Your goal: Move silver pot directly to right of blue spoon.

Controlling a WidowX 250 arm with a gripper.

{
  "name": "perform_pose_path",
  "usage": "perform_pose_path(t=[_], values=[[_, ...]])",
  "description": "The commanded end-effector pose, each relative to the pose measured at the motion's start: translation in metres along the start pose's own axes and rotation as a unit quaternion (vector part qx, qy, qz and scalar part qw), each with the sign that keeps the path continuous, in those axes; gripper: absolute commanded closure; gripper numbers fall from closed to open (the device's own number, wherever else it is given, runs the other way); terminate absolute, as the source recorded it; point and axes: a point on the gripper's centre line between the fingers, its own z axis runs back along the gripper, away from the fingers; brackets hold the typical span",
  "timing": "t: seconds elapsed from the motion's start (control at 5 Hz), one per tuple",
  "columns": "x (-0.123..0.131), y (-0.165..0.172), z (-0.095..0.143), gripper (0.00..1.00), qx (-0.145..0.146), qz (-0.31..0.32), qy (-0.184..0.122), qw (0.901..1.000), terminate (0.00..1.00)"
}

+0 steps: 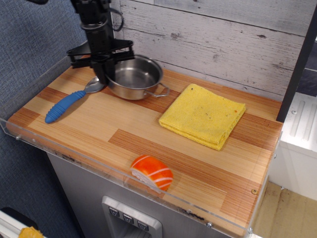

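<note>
The silver pot [133, 77] is at the back left of the wooden table, just right of the blue spoon's bowl. One wire handle points right toward the yellow cloth. The blue spoon [70, 101] lies diagonally at the left, its blue handle toward the front left and its metal bowl partly hidden by the gripper. My gripper [103, 73] comes down from above and is shut on the pot's left rim. I cannot tell whether the pot rests on the table or hangs just above it.
A folded yellow cloth [204, 115] lies right of the pot. An orange and white sushi piece [152, 172] sits near the front edge. A clear plastic lip runs along the table's front and left edges. A plank wall stands behind.
</note>
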Motion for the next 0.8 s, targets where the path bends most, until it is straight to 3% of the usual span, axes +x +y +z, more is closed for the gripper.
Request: perform_pose_path(t=[0.0,0.2,0.4,0.6], values=[[0.011,0.027,0.001,1.0,0.0,-0.015,0.002,0.9999,0.0],[0.01,0.033,-0.003,1.0,-0.003,-0.013,0.005,0.9999,0.0],[0.013,0.035,-0.001,0.0,-0.015,-0.014,0.005,0.9998,0.0],[0.015,0.034,0.009,0.0,-0.012,-0.021,-0.009,0.9997,0.0]])
